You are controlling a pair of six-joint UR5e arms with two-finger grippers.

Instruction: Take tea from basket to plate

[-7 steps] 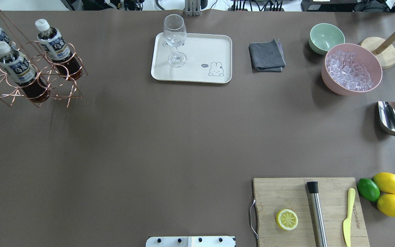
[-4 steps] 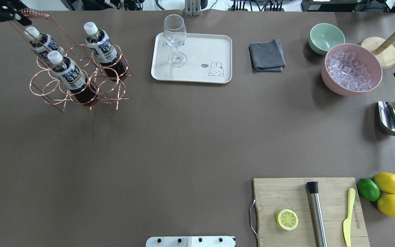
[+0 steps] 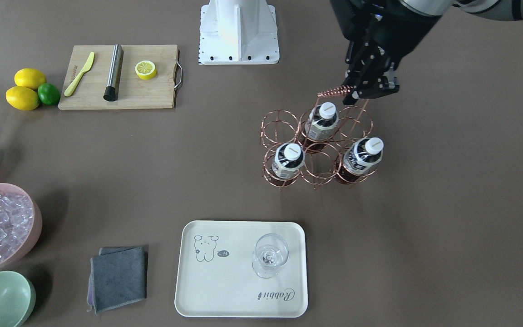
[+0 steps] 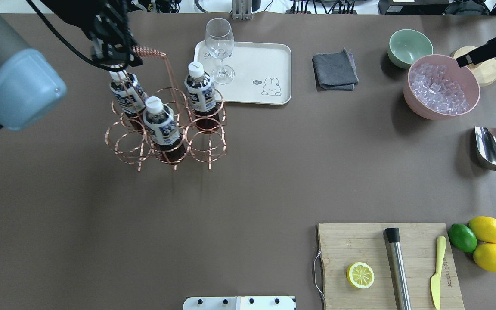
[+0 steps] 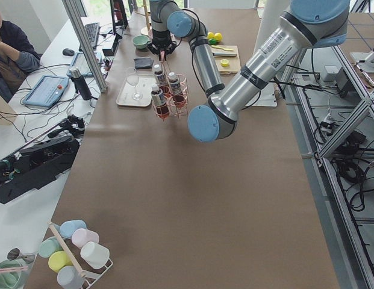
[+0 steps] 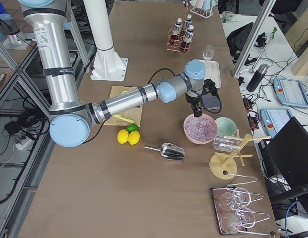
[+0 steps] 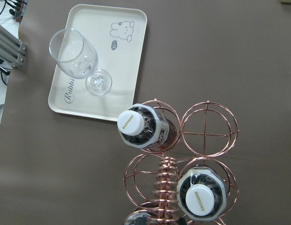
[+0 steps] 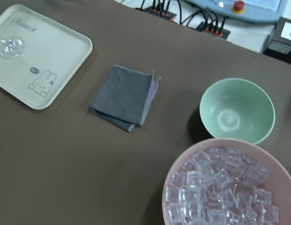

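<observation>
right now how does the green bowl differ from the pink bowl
Size: the green bowl is clearly smaller than the pink bowl.
Contents: the green bowl is empty, while the pink bowl is filled with ice cubes.
Colour: the green bowl is pale mint, the pink bowl dusty rose.
Both are round, upright and sit side by side.

Wine glass (image 4: 220, 47) upright on plate (image 4: 252, 60), toward one end
</observation>
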